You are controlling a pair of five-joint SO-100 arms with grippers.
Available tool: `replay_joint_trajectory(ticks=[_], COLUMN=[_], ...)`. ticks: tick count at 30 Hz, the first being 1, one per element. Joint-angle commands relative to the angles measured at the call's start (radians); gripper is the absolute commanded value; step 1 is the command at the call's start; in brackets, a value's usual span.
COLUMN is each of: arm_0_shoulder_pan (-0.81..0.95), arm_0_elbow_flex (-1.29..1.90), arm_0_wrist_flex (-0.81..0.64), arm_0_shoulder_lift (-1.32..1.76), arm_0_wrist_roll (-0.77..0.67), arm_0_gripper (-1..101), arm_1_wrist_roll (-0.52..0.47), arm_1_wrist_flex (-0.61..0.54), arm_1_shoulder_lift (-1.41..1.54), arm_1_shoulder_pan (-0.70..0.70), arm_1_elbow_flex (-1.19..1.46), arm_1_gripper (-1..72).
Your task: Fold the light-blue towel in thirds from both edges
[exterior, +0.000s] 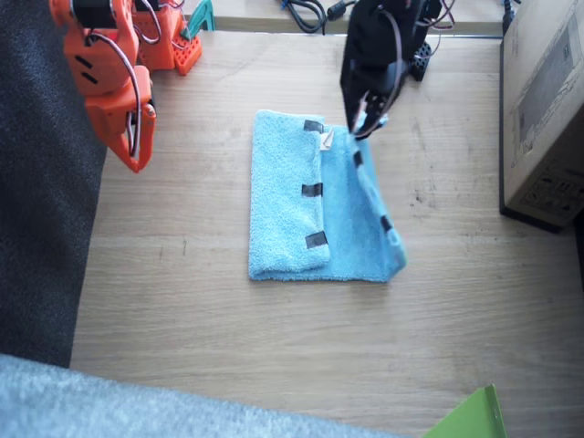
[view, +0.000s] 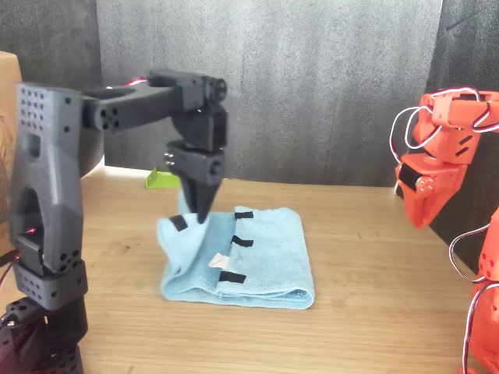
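Pinching the terry light-blue towel [exterior: 301, 196] edge, left fingers [exterior: 363, 128] lift it; right fingers [exterior: 135, 146] closed, empty.

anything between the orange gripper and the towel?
Nothing: in the fixed view only bare wooden table separates the right gripper from the light-blue towel. The front view shows the same open gap.

The light-blue towel [exterior: 310, 214] lies on the wooden table. It is soft and fluffy. One side is already folded flat over the middle, and its edge [exterior: 314, 190] shows three short black tape strips. The other edge [exterior: 370, 187] is lifted up off the table, with black strips too. A small white tag [exterior: 326, 140] sits near the top.
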Motion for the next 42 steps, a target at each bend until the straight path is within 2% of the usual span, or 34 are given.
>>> replay_joint_trajectory(ticks=[1,16,22,29,33,38,42], arm_0_shoulder_pan=[-0.02,-0.158,-0.187,-0.179,-0.054,0.282,0.531], arm_0_elbow_flex=[-0.091,-0.566,-0.629,-0.646,-0.604,-0.472,-0.021], arm_0_wrist_flex=[0.032,0.19,0.195,0.198,0.199,0.172,-0.048], arm_0_shoulder_lift=[-0.012,-0.333,-0.367,-0.316,-0.189,0.017,0.351], arm_0_wrist_roll=[0.017,0.037,0.075,0.094,0.077,0.009,0.026], arm_0_gripper=[0,0,27,30,28,28,29], arm_1_wrist_roll=[0.015,0.032,0.026,0.034,0.041,0.064,0.054], arm_1_wrist_flex=[0.034,0.072,0.064,0.061,0.058,0.046,0.031], arm_1_shoulder_lift=[0.063,0.121,0.152,0.175,0.207,0.267,0.275], arm_1_shoulder_pan=[0.021,0.028,0.023,0.021,0.015,0.008,-0.02], arm_1_elbow_flex=[0.012,0.028,0.069,0.087,0.103,0.115,0.121], arm_1_gripper=[0.1,0.1,0.1,0.1,0.1,0.1,0.1])
